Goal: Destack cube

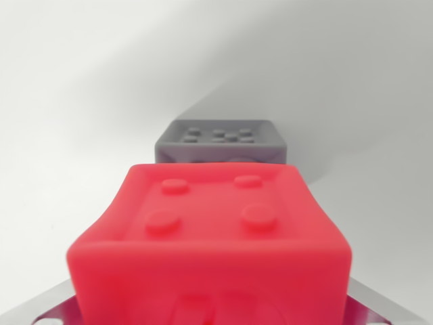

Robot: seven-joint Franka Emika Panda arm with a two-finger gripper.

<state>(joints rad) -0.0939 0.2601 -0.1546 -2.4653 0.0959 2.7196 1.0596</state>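
Red cube (213,240) fills the lower half of the wrist view, very close to the camera and blurred at its near edge. Top face recessed, with four raised round studs. Corners rounded, surface matte; looks like moulded plastic or soft rubber. Judgement: light, fairly stiff or slightly yielding, not fragile, not notably slippery.

Metal parts (47,305) show at the bottom corners on either side of the red cube, presumably the gripper fingers. Fingertips partly in view. Cannot tell whether the gripper is released or clamped on the red cube, though the cube sitting this close and centred suggests it lies between the fingers.

Grey cube (222,141) sits beyond the red cube, further from the camera and nearly in line with it. Its top carries more, smaller studs. Cannot tell whether the two touch, or whether the red cube is lifted or resting.

White surface (81,122) lies all around, with a soft shadow beyond the grey cube.

Grasp judgement: take the red cube on two opposite flat side walls, mid-height, clear of the rounded corners and the studded top.
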